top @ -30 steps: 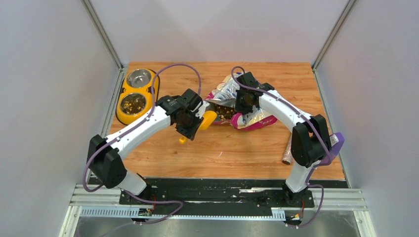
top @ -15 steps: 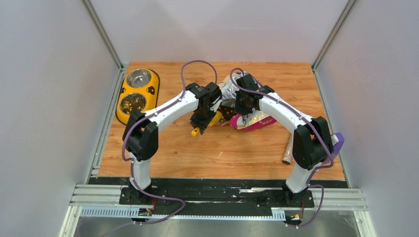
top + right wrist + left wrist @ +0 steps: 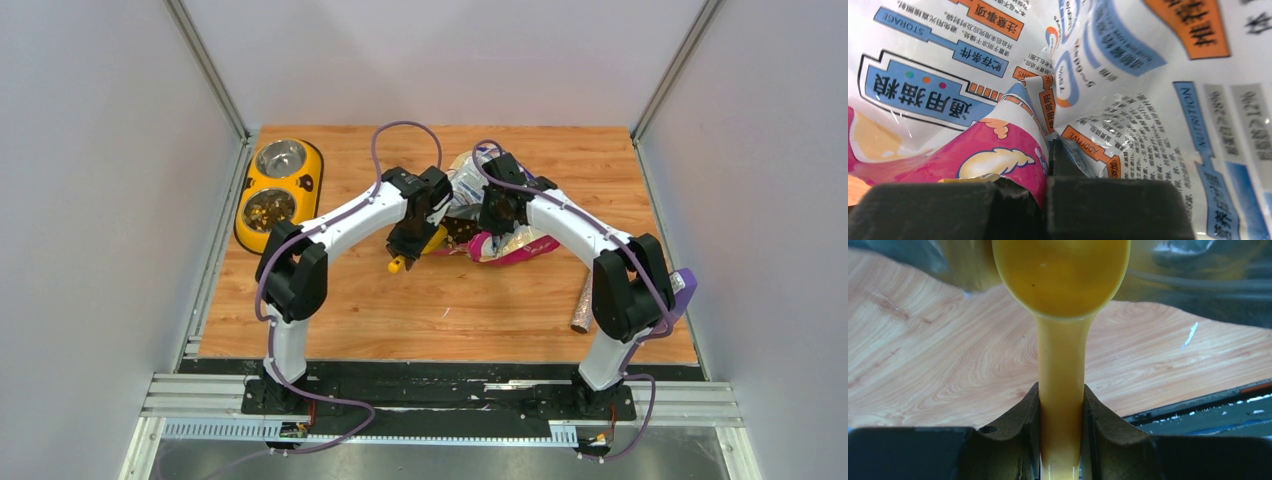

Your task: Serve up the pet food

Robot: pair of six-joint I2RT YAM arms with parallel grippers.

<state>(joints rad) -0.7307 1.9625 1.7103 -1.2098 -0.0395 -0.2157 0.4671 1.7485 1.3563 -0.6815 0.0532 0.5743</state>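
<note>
The pet food bag (image 3: pixel 508 238), glossy pink, white and silver, lies on its side at mid-table with brown kibble (image 3: pixel 462 229) showing in its open mouth. My right gripper (image 3: pixel 493 214) is shut on the bag's upper edge; in the right wrist view the printed film (image 3: pixel 1128 75) is pinched between the jaws (image 3: pixel 1048 160). My left gripper (image 3: pixel 413 236) is shut on the handle (image 3: pixel 1060 390) of a yellow scoop (image 3: pixel 428 243). The scoop's bowl (image 3: pixel 1060 270) sits at the bag's mouth, against the silver lining (image 3: pixel 1198 280).
A yellow double-bowl feeder (image 3: pixel 303 188) stands at the far left; its near bowl (image 3: pixel 268 210) holds kibble, its far bowl (image 3: pixel 282 158) is bare steel. A speckled tube (image 3: pixel 581 305) lies by the right arm. A purple object (image 3: pixel 683 289) sits at the table's right edge.
My left arm has moved a little right and down, keeping the scoop at the bag's mouth. The right gripper and the bag have stayed put.
</note>
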